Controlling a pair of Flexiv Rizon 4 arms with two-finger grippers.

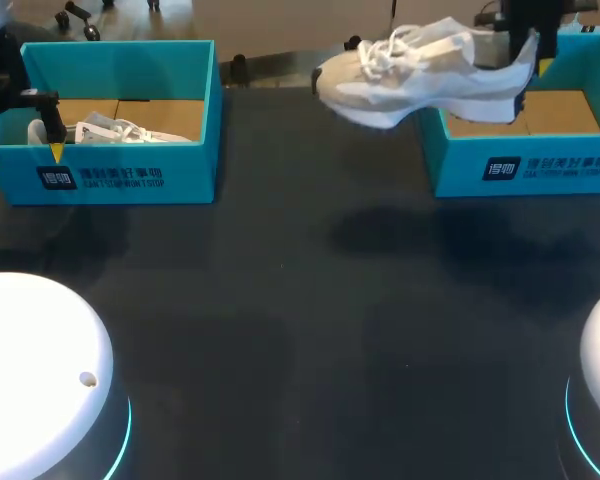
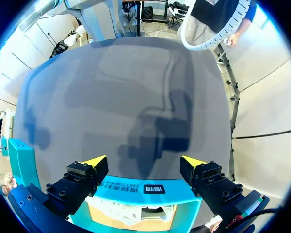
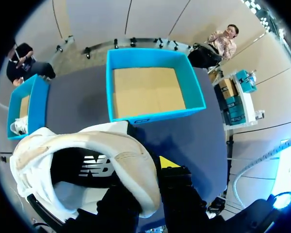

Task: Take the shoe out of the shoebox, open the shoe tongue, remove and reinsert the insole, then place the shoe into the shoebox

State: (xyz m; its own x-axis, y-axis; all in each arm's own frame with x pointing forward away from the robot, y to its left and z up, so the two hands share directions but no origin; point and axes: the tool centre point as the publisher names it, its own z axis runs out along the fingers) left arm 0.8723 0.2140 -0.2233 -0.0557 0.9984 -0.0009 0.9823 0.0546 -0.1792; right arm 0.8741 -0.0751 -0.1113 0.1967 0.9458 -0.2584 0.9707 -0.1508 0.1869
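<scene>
Upper right: right jaws pinch shoe (image 1: 420,75) by heel collar; left jaws wide apart, empty. Thin grip; shoe may pivot, drop.

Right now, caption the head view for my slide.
Right fingers hold the white lace-up sneaker by its heel over the dark table, by the right-hand teal cardboard shoebox.

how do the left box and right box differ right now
The left box holds a white shoe; the right box is empty, its brown floor bare. The open left hand hangs at the left box; by the right box the right hand grips a lifted shoe at the heel, out over the table. Both are open teal boxes with brown floors on the table's far side.
</scene>
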